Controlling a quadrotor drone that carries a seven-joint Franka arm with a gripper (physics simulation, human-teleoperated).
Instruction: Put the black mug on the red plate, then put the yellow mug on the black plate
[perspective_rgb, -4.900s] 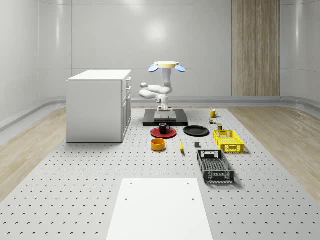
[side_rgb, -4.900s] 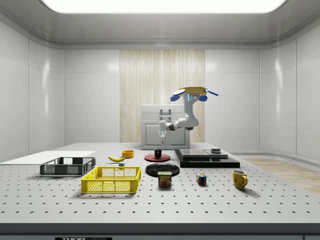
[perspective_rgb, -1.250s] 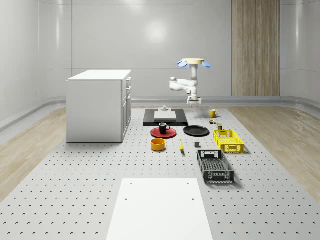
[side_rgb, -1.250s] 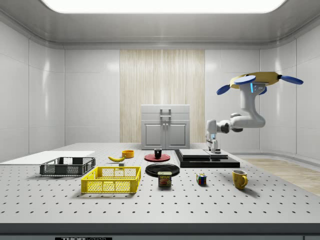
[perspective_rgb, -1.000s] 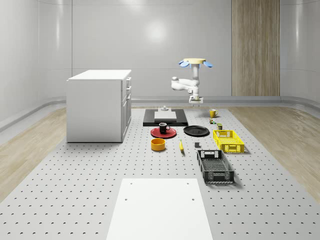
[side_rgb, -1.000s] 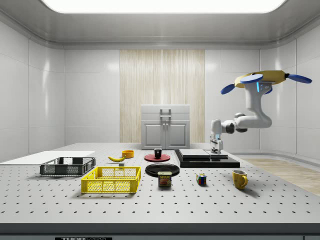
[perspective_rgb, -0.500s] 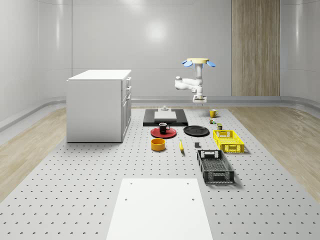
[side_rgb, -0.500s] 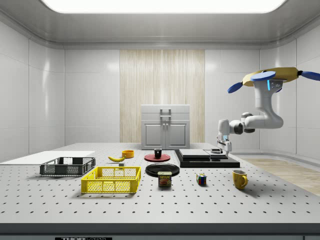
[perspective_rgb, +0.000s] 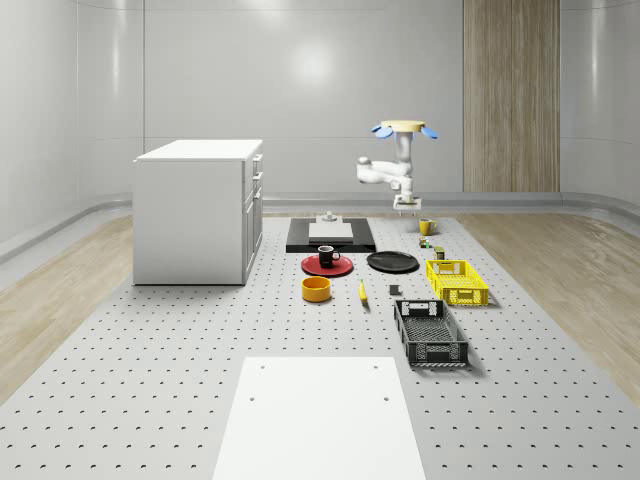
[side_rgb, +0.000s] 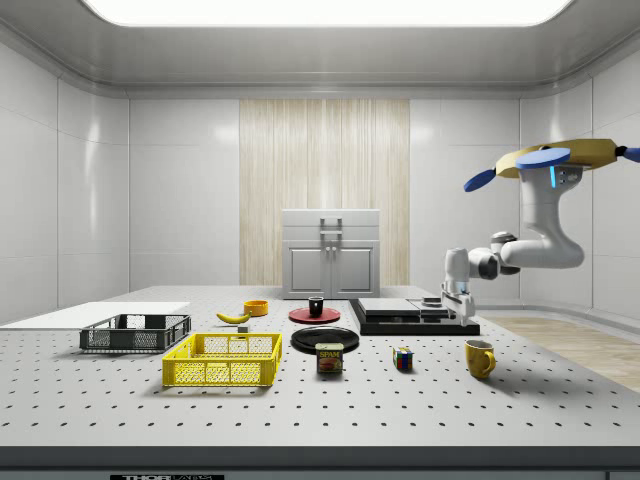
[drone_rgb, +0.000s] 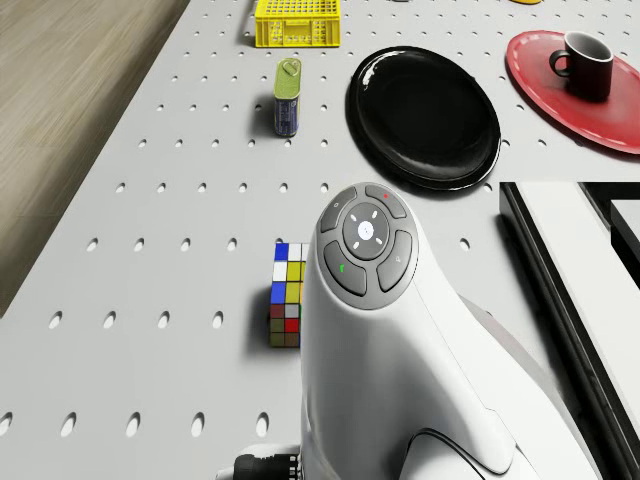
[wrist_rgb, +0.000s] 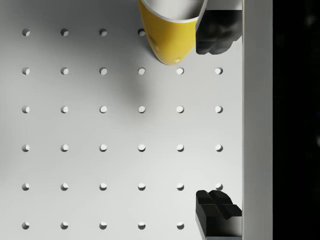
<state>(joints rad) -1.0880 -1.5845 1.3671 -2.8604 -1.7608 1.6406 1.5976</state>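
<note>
The black mug (perspective_rgb: 327, 254) stands upright on the red plate (perspective_rgb: 327, 266); both also appear in the drone view as the black mug (drone_rgb: 585, 65) on the red plate (drone_rgb: 570, 92). The black plate (perspective_rgb: 392, 262) lies bare beside it. The yellow mug (side_rgb: 479, 358) stands on the table near the far right. The drone (side_rgb: 560, 155) hovers above that area, arm hanging down. My gripper (wrist_rgb: 216, 120) is open, fingers (wrist_rgb: 216, 210) wide apart with nothing between them. It hangs above the table, just short of the yellow mug (wrist_rgb: 170, 30).
The raised black platform (wrist_rgb: 295, 120) edges the gripper's side. A Rubik's cube (drone_rgb: 288, 295), a can (drone_rgb: 287, 96) and a yellow basket (drone_rgb: 297, 22) lie near the black plate (drone_rgb: 423, 117). A white cabinet (perspective_rgb: 198, 210), an orange bowl (perspective_rgb: 316, 289), a banana (perspective_rgb: 362, 292) and a black crate (perspective_rgb: 429, 333) stand farther off.
The drone and arm have moved towards the whole-scene view's right, from over the red plate, past the black platform, to the yellow mug. The gripper has come lower. Mugs and plates have not moved.
</note>
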